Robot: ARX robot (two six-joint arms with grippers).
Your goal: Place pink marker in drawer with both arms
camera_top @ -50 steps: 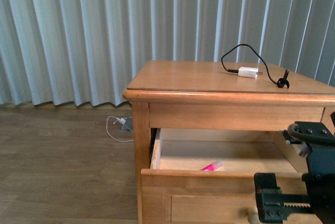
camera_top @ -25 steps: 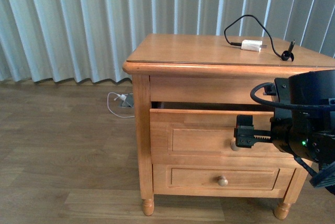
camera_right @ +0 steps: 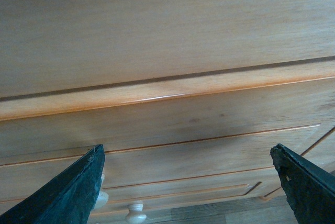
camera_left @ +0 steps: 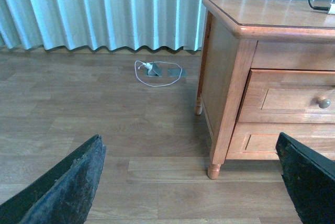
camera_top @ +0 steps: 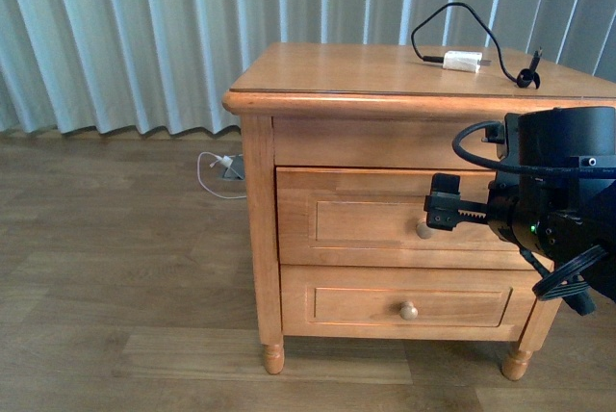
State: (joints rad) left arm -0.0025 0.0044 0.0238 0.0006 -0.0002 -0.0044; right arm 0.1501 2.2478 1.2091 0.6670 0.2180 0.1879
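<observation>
With jaws spread, the right gripper point(camera_top: 438, 212) is hovering just beside the knob point(camera_top: 423, 230) of the shut top drawer point(camera_top: 356, 219), stiff wood best pulled there, while the light, slippery pink marker is showing nowhere, likely inside, and the left gripper point(camera_left: 188, 182) is gaping well away.

The shut drawer point(camera_top: 366, 221) hides its interior; the right arm point(camera_top: 568, 191) runs off-frame.

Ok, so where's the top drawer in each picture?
Front view: the drawer sits right of the middle, shut, above the lower drawer.
Left wrist view: it is at the right edge.
Right wrist view: its front is a narrow band in the lower half.
Shared landmark: the plain board directly above it.
</observation>
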